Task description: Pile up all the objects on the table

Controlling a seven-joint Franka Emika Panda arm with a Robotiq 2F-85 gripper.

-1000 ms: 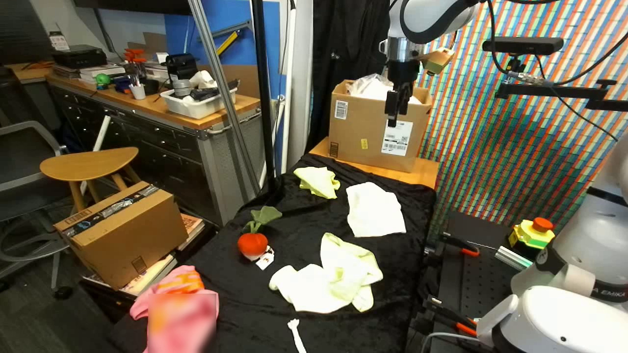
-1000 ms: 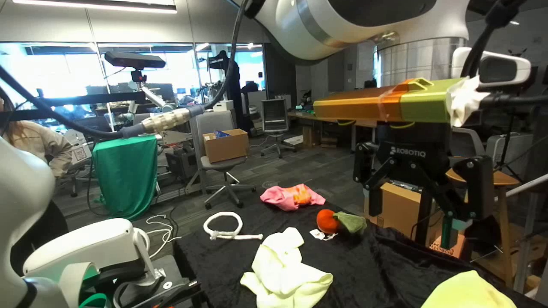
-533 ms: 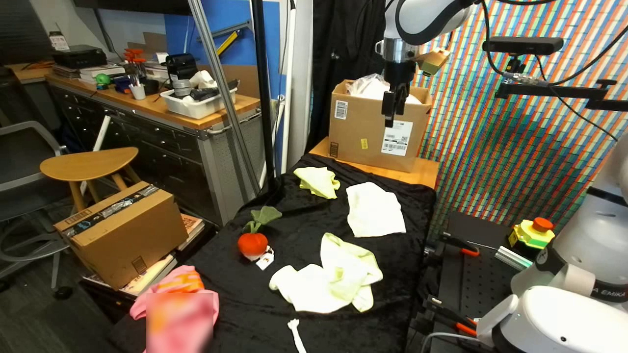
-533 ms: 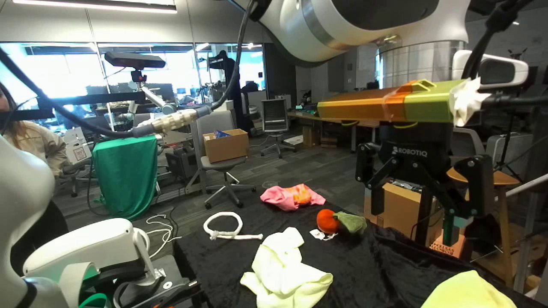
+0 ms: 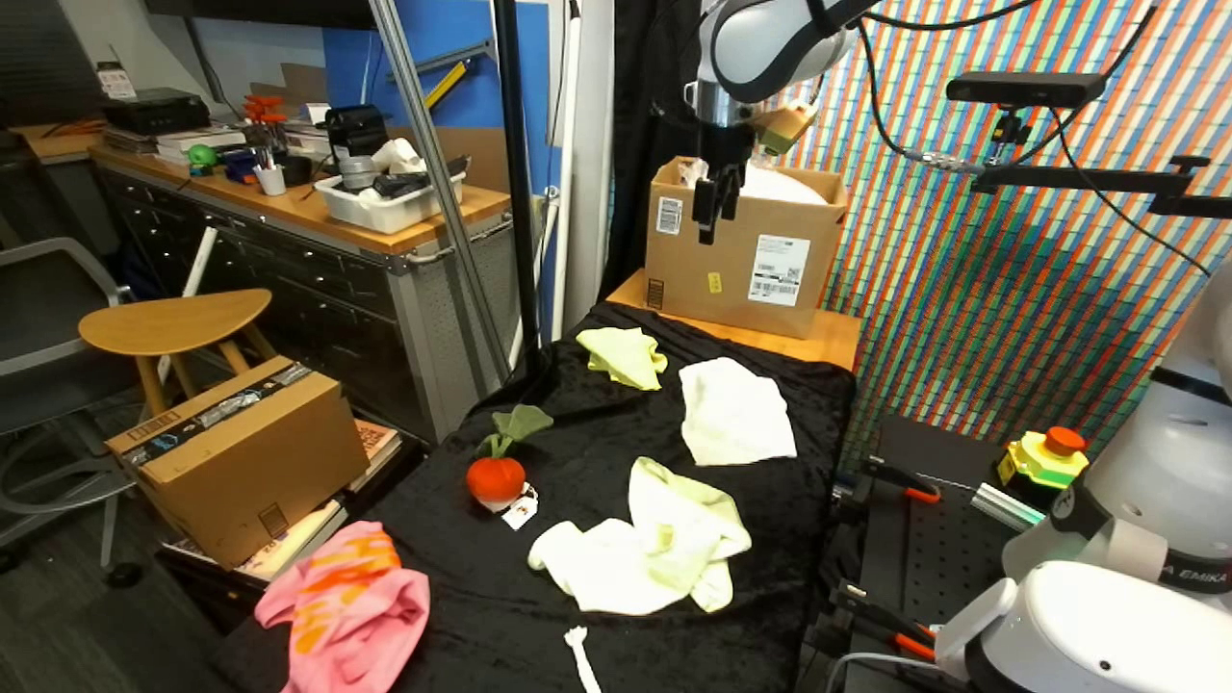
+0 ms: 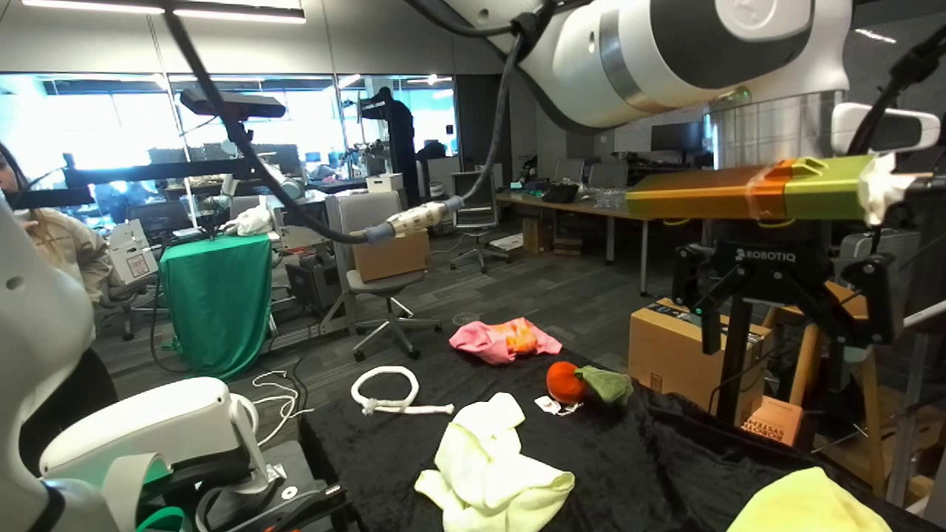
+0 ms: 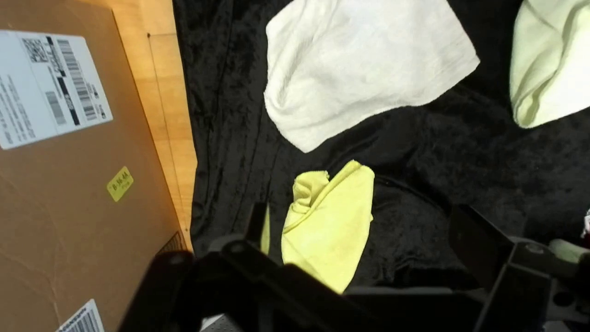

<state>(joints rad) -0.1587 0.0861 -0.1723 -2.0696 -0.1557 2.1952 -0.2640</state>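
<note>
My gripper (image 7: 368, 228) is open and empty, high above the table. In an exterior view it hangs in front of the cardboard box (image 5: 712, 217); it also shows at upper right in an exterior view (image 6: 776, 343). Below it lies a crumpled yellow cloth (image 7: 332, 230), seen in all views (image 5: 624, 358) (image 6: 809, 502). A white cloth (image 5: 736, 414) lies beside it (image 7: 364, 69). A pale yellow-green cloth (image 5: 645, 558) lies mid-table (image 6: 495, 473). A red plush with green leaves (image 5: 496, 478), a pink-orange cloth (image 5: 356, 606) and a white rope (image 6: 425, 408) lie farther off.
The table bears a black velvet cover (image 5: 577, 423). The tall cardboard box (image 7: 92, 207) stands at the table's end on bare wood (image 7: 161, 115). Vertical frame poles (image 5: 515, 192) rise beside the table. The robot base (image 5: 1155, 500) and an emergency stop (image 5: 1044, 457) are opposite.
The arm and gripper have moved left in an exterior view, and right in an exterior view from another place. The gripper stays open. The objects on the table have not moved.
</note>
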